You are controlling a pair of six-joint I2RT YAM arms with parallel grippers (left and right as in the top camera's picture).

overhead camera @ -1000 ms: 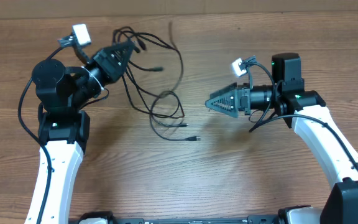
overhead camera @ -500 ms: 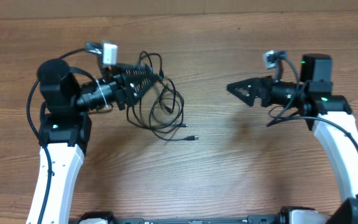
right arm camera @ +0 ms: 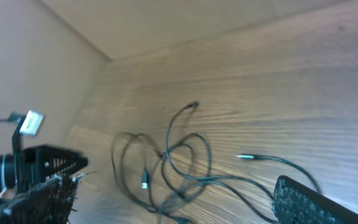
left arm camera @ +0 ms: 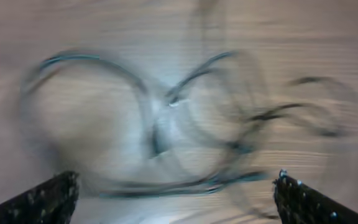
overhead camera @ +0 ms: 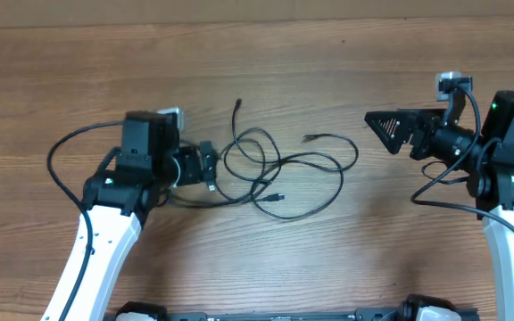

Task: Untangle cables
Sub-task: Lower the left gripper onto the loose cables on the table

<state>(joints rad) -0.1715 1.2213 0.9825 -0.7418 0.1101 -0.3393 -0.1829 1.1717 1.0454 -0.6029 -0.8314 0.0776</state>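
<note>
The cables lie in a loose tangle of thin black loops in the middle of the table. Their plug ends sit at the back, at the right and at the front. My left gripper is open at the tangle's left edge, gripping nothing. The left wrist view is blurred. It shows the cables ahead of the left gripper, and one strand runs across between the fingertips. My right gripper is open and empty, well to the right of the cables. The right wrist view shows the cables beyond the right gripper.
The wooden table has a back edge along the top of the overhead view. Thicker black cables loop off the left arm, and others off the right arm. The left gripper shows at the left of the right wrist view.
My left gripper has opened and let go of the cables after carrying them toward the front. The cables now lie spread on the table. My right gripper has drawn back to the right.
</note>
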